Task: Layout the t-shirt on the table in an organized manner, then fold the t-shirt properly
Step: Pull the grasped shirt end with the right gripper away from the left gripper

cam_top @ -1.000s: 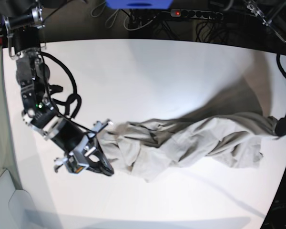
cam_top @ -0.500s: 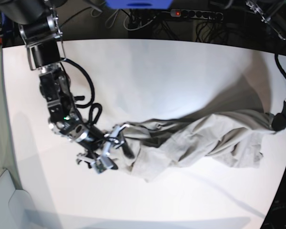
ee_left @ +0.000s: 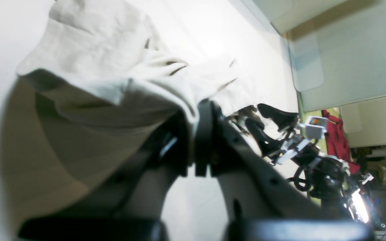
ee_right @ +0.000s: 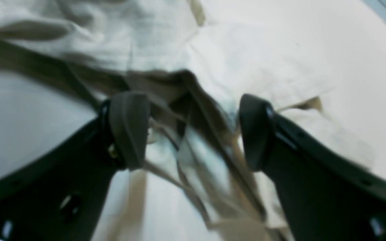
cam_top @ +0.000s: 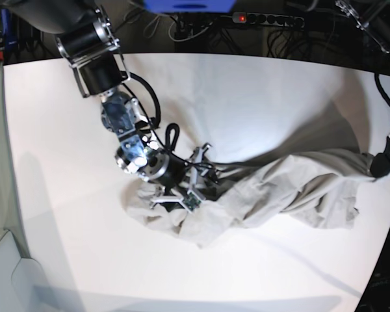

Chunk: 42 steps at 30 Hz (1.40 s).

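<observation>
The light grey-beige t-shirt (cam_top: pixel 292 188) lies crumpled in a long band across the white table (cam_top: pixel 247 97), from the left middle to the right edge. My left gripper (cam_top: pixel 379 167) is shut on the shirt's right end, held well above the table. In the left wrist view, cloth (ee_left: pixel 95 67) is pinched in the shut left gripper (ee_left: pixel 202 140). My right gripper (cam_top: pixel 196 179) is open, low over the shirt's left part. In the right wrist view, folds of the shirt (ee_right: pixel 246 60) lie between the spread jaws of the right gripper (ee_right: pixel 193 134).
A power strip (cam_top: pixel 266 18) and cables run behind the table's curved far edge. A blue object (cam_top: pixel 188 5) sits at the back. A pale panel (cam_top: pixel 6 273) lies off the table's near left corner. The right arm (ee_left: pixel 280 134) also shows in the left wrist view.
My right arm has swung right, from the shirt's left end to over its left part. The shirt's left end now lies on the table behind it. The left gripper has kept its hold.
</observation>
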Motion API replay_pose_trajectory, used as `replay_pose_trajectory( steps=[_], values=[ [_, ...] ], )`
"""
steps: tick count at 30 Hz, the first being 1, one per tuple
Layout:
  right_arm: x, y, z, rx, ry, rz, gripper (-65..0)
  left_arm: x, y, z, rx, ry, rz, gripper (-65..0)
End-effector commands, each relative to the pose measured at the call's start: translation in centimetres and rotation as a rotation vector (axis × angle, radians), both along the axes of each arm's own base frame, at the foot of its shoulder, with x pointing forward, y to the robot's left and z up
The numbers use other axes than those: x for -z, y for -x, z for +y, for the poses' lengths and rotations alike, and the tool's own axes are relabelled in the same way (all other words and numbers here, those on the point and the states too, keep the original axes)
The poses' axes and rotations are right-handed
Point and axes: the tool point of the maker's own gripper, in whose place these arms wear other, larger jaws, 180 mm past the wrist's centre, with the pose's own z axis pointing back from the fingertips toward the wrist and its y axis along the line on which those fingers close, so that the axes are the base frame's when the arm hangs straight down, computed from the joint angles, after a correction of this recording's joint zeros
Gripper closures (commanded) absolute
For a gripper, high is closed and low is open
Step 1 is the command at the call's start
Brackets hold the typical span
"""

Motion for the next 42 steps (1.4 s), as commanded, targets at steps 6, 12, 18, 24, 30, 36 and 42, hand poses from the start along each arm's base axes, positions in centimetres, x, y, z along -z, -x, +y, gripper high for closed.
replay_pose_trajectory(
  steps=[6, 12, 18, 24, 30, 36, 42],
  values=[
    [-2.3, -2.6, 0.0, 0.008, -0.049, -0.066, -42.7, -1.8, -0.5, 0.3, 0.000, -0.007, -0.052, -0.1],
    [-2.9, -3.1, 0.0, 0.008, -0.047, -0.080, -41.1, -1.8, -0.5, 0.3, 0.000, -0.007, -0.052, -0.1],
    [-0.5, -3.8, -0.9, 0.027, -0.012, -0.010, -25.2, -1.8, -0.5, 0.3, 0.000, -0.007, -0.054, -0.1],
    [-1.3, -4.4, -1.0, 0.028, -0.013, -0.029, 0.0, -1.8, -0.5, 0.3, -0.001, -0.006, -0.055, -0.1],
    [-9.7, -5.4, -3.4, 0.079, -0.093, -0.259, 0.0, -2.9, -1.3, 0.6, -0.003, -0.021, -0.082, -0.1],
    [-20.3, -5.3, -7.4, 0.141, -0.125, -0.538, 0.0, -5.2, -4.2, 0.9, -0.026, -0.091, -0.129, -0.1],
    [-21.5, -4.0, -9.5, 0.155, -0.041, -0.576, 0.0, -6.7, -5.6, 0.2, -0.005, -0.098, -0.169, -0.1]
  ],
)
